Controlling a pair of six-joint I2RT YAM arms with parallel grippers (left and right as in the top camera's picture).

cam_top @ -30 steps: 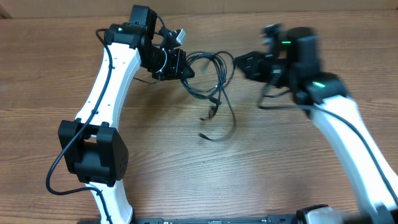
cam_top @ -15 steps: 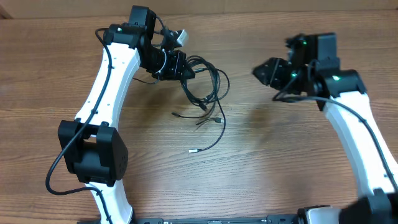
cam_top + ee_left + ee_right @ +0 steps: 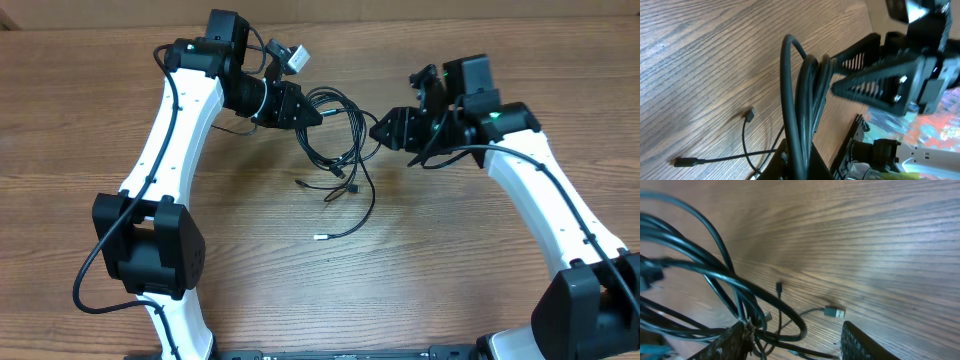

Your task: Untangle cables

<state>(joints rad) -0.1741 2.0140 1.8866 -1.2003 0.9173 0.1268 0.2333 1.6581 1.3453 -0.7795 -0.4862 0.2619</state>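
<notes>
The cables [image 3: 338, 135] are a tangle of thin black loops hanging above the wooden table, with loose plug ends trailing toward the front [image 3: 320, 237]. My left gripper [image 3: 305, 113] is shut on the left side of the bundle. In the left wrist view the thick strands [image 3: 797, 100] rise straight out of its jaws [image 3: 802, 161]. My right gripper [image 3: 380, 128] stands open at the right edge of the tangle. In the right wrist view cable loops [image 3: 715, 275] cross its left finger [image 3: 730, 342], and one loop lies between the fingers [image 3: 795, 345]. A silver plug [image 3: 834, 312] hangs above the wood.
The bare wooden table [image 3: 450, 250] spreads to the front and right. A white and silver camera is mounted on my left wrist. In the left wrist view, the right arm's open fingers [image 3: 875, 85] face the bundle closely.
My right gripper has opened, swung out to the right and come back to the tangle's right edge. The loose strands have swung in the air. My left gripper keeps its hold.
</notes>
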